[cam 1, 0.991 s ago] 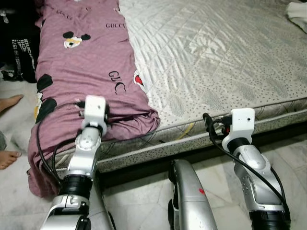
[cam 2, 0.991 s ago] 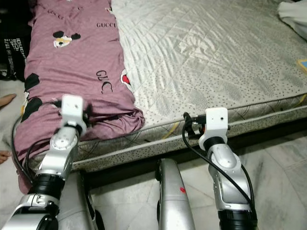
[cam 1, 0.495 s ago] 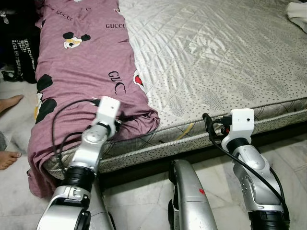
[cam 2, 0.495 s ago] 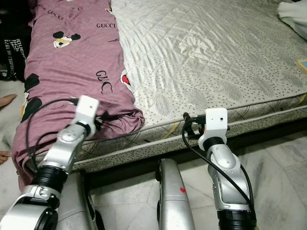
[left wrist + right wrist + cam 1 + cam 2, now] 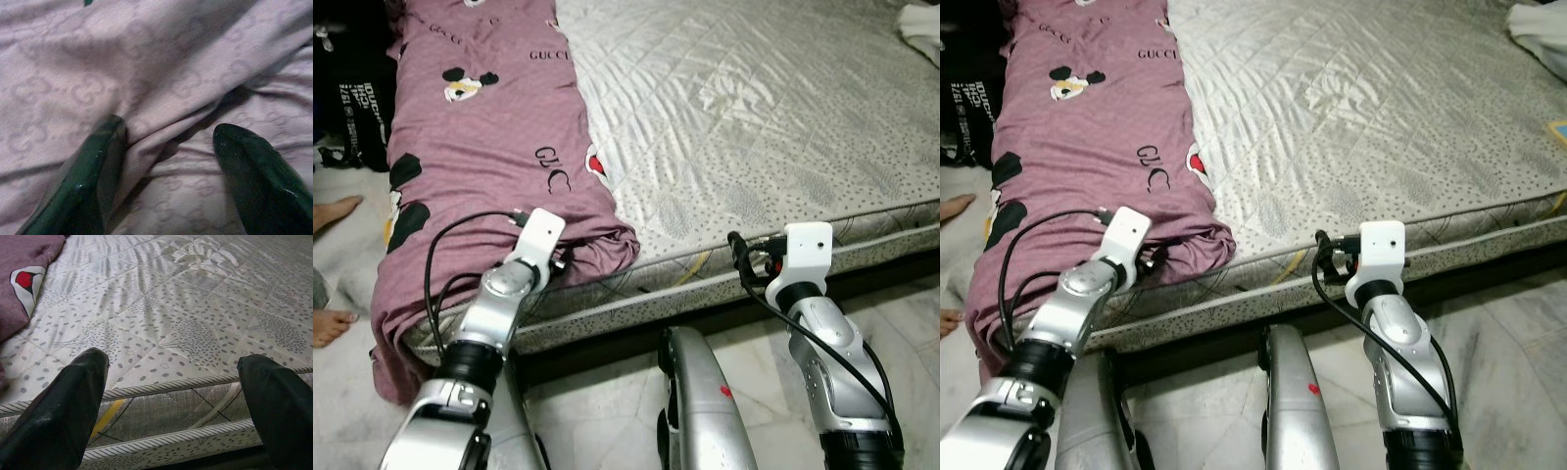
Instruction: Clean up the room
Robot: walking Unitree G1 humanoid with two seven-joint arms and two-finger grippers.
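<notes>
The bed (image 5: 783, 127) takes up most of the room ahead, its quilted grey mattress bare on the right. Along its left side lies the purple blanket (image 5: 480, 147), printed with logos and cartoon faces, its near end bunched at the mattress corner and spilling over the left edge toward the floor (image 5: 607, 411). The left gripper (image 5: 168, 161) is down on that bunched end — jaws open, one finger (image 5: 98, 166) pressed against a raised fold of cloth that runs between them. The right gripper (image 5: 171, 396) hangs just off the bed's front edge, jaws wide open and holding nothing. A person's bare feet (image 5: 331, 264) rest on the floor at far left.
</notes>
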